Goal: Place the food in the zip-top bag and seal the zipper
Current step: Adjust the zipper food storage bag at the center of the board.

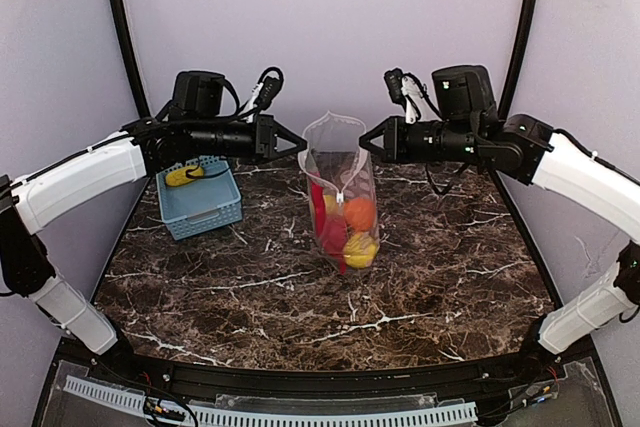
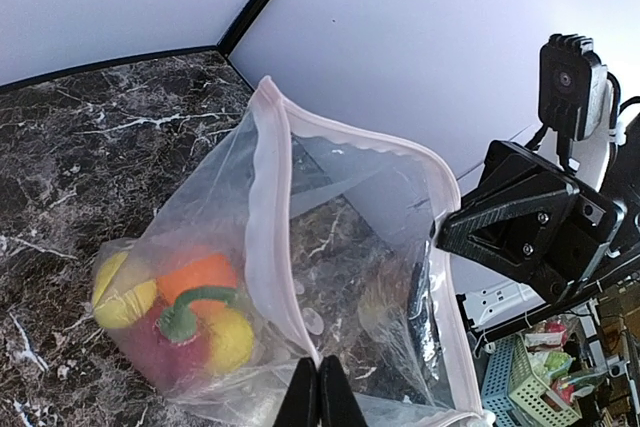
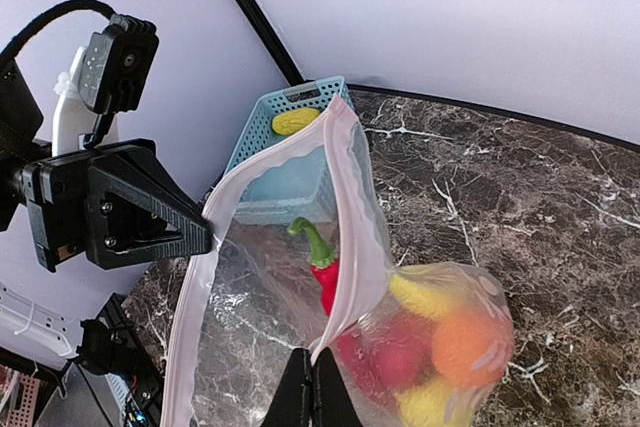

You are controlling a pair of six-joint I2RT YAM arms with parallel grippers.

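1. Zip-top bag [image 1: 338, 162]: a clear bag with white dots. It stands upright at the centre of the dark marbled desk [image 1: 230, 287], with its bottom resting on the surface and its mouth raised between the two arms.
2. Left gripper [image 1: 301, 145]: its jaws are pinched together on the left side of the bag's rim. In the left wrist view its fingers [image 2: 302, 402] press flat against each other with the plastic edge caught at their tips.
3. Right gripper [image 1: 364, 145]: it is clamped the same way on the opposite side of the rim. In the right wrist view its fingers [image 3: 298, 392] meet on the pink edge.
4. Zipper [image 2: 268, 217]: a pale pink strip along the mouth, unsealed. Its two sides bow apart, so the mouth gapes open.
5. Food inside the bag, lying low:
   - an orange ball [image 1: 359, 213]
   - a lower yellow piece [image 1: 361, 249] beneath the ball
   - a round red piece [image 3: 395, 352]
   - a long red chili [image 3: 326, 287], green stem uppermost, leaning against the bag's left wall
6. Basket [image 1: 205, 209]: blue-grey and slatted, on the desk left of the bag and below the left arm. It holds one stray yellow piece [image 1: 183, 176], which is outside the bag.
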